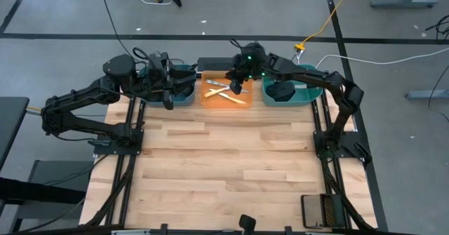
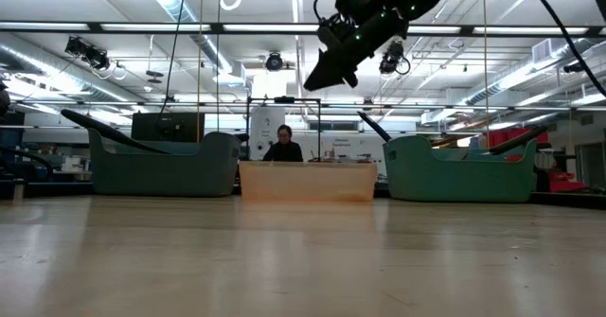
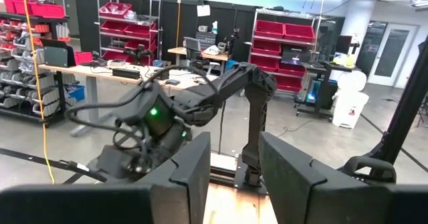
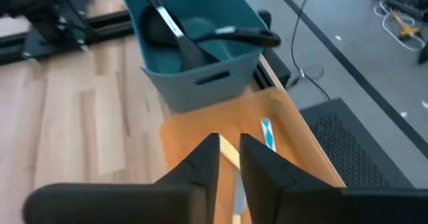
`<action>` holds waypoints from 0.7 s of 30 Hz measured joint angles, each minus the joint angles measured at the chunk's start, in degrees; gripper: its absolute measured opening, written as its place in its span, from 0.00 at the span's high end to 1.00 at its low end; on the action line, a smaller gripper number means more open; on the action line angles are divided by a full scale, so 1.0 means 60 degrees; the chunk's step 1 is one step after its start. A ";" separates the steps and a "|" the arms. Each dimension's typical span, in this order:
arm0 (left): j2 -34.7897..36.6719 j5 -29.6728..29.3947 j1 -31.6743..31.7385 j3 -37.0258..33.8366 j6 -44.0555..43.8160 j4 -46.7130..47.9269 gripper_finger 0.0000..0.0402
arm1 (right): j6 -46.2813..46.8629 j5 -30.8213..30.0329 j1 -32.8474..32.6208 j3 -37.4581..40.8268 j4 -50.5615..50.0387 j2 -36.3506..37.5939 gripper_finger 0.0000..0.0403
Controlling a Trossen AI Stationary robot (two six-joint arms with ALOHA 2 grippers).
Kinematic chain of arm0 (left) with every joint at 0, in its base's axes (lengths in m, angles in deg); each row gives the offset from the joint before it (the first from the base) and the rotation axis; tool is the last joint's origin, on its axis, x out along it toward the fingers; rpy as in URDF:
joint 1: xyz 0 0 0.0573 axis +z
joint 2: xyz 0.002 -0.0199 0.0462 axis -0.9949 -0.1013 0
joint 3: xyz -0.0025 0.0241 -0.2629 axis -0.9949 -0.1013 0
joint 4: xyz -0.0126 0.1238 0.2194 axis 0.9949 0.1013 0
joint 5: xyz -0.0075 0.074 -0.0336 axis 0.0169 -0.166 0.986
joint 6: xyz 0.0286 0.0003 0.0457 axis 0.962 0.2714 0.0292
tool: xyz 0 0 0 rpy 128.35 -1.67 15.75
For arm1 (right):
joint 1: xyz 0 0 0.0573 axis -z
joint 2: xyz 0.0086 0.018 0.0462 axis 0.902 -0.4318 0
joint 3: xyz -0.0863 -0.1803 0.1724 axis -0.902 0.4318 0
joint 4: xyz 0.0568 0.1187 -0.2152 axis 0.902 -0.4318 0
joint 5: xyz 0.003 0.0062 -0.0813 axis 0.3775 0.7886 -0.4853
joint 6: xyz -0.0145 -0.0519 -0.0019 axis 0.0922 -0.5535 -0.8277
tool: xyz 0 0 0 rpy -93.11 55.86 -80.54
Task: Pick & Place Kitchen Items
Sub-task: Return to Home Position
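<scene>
Butcher-block table point(image 1: 224, 165) holds three bins along its far edge. At the left teal bin point(image 1: 184, 99) hovers the left gripper point(image 3: 234, 144), fingers apart and empty; black long-handled utensils point(image 4: 180, 40) lean inside that bin. Knives point(image 1: 223, 89) lie in the orange bin point(image 1: 208, 102), the right gripper point(image 4: 230, 147) above them, fingers narrowly apart, holding nothing. The right teal bin point(image 1: 309, 99) sits beside. Going home, each arm should probably rise clear of rims and handles before folding back.

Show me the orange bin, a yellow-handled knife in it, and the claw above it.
orange bin point(image 2: 308, 182): low view, front wall.
yellow-handled knife point(image 1: 231, 98): high view, its middle.
right gripper point(image 4: 229, 147): right wrist view, between its fingertips.
</scene>
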 joint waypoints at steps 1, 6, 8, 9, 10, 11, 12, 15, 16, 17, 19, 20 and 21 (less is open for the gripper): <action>0.0000 0.0002 -0.0001 0.0000 -0.0004 0.0000 0.67 | 0.0000 0.0000 -0.0054 0.0000 0.0007 0.0070 0.86; 0.0000 0.0000 0.0002 0.0000 -0.0018 -0.0004 0.67 | 0.0000 -0.0003 -0.0355 0.0000 0.0006 0.0458 0.96; 0.0000 0.0000 0.0002 0.0000 -0.0018 -0.0004 0.67 | 0.0000 -0.0007 -0.0533 0.0000 0.0148 0.0613 0.98; 0.0000 0.0000 -0.0001 0.0000 -0.0018 -0.0004 0.67 | 0.0004 -0.0012 -0.0636 0.0000 0.0181 0.0696 0.99; 0.0000 0.0000 0.0002 0.0000 -0.0018 -0.0002 0.67 | 0.0032 -0.0058 -0.0746 0.0000 0.0191 0.0768 0.98; 0.0000 0.0000 0.0002 0.0000 -0.0022 -0.0004 0.67 | 0.0095 -0.0110 -0.0857 0.0000 0.0252 0.0825 0.98; 0.0000 0.0003 0.0002 0.0000 -0.0022 -0.0004 0.67 | 0.0160 -0.0191 -0.0973 0.0000 0.0279 0.0881 0.98; 0.0000 0.0000 0.0000 0.0000 -0.0020 -0.0007 0.66 | 0.0192 -0.0328 -0.1353 0.0000 0.0310 0.1045 0.99; 0.0000 0.0000 0.0002 0.0000 -0.0022 -0.0004 0.66 | 0.0197 -0.0334 -0.1493 0.0002 0.0375 0.1096 0.99; 0.0000 0.0000 0.0002 0.0000 -0.0022 -0.0004 0.66 | 0.0228 -0.0394 -0.1644 0.0001 0.0453 0.1152 0.99; 0.0000 0.0000 0.0002 0.0000 -0.0022 -0.0007 0.66 | 0.0348 -0.0536 -0.1973 0.0000 0.0551 0.1210 0.99; 0.0000 0.0000 0.0002 0.0000 -0.0022 -0.0007 0.66 | 0.0395 -0.0569 -0.2122 0.0000 0.0656 0.1210 0.99; 0.0000 0.0002 0.0000 0.0000 -0.0022 -0.0007 0.66 | 0.0440 -0.0569 -0.2276 0.0001 0.0677 0.1210 0.99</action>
